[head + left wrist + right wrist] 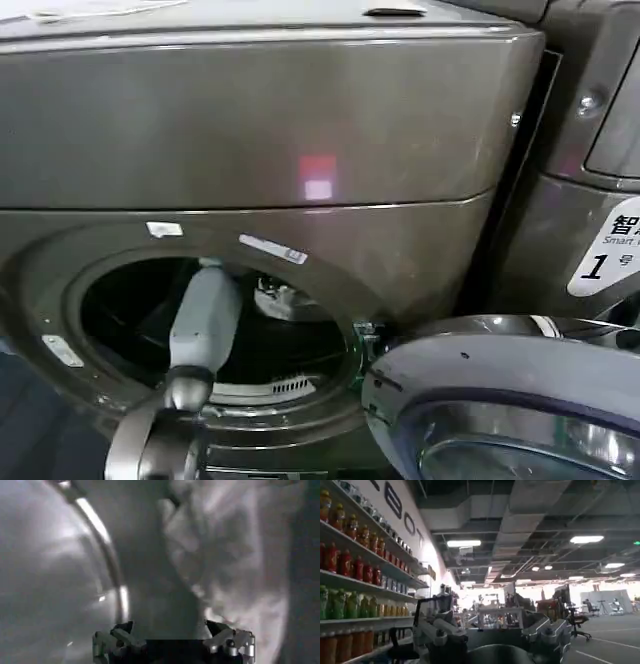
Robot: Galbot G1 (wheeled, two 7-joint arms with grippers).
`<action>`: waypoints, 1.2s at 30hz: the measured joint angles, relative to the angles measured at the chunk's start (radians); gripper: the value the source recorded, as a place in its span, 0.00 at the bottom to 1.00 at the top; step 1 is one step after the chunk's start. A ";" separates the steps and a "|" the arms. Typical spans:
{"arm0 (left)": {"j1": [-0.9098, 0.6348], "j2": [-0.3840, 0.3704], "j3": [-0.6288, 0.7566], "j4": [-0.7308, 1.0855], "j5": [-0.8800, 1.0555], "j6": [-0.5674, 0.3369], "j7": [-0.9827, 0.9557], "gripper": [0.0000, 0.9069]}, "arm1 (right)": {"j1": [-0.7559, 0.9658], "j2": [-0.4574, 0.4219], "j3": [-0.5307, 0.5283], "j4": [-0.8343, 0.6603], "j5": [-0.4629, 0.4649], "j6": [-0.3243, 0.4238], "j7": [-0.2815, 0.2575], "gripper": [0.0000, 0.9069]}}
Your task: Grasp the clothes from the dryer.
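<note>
In the head view, the left arm reaches through the dryer [300, 150] porthole at lower left. In the left wrist view, the left gripper [172, 642] is spread wide, empty; the clothes [230, 555] lie ahead toward upper right. The right gripper [495, 640], parked outside, is open.

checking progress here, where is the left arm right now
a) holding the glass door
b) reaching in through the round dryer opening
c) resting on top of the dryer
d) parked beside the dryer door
b: in the head view the left arm passes through the dryer opening into the drum, and its wrist view shows the left gripper open, facing the white clothes inside without holding them yet.
</note>
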 measured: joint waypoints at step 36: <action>-0.071 0.009 -0.007 0.254 -0.087 -0.082 -0.026 0.00 | 0.020 0.015 -0.035 0.003 -0.021 0.017 -0.001 1.00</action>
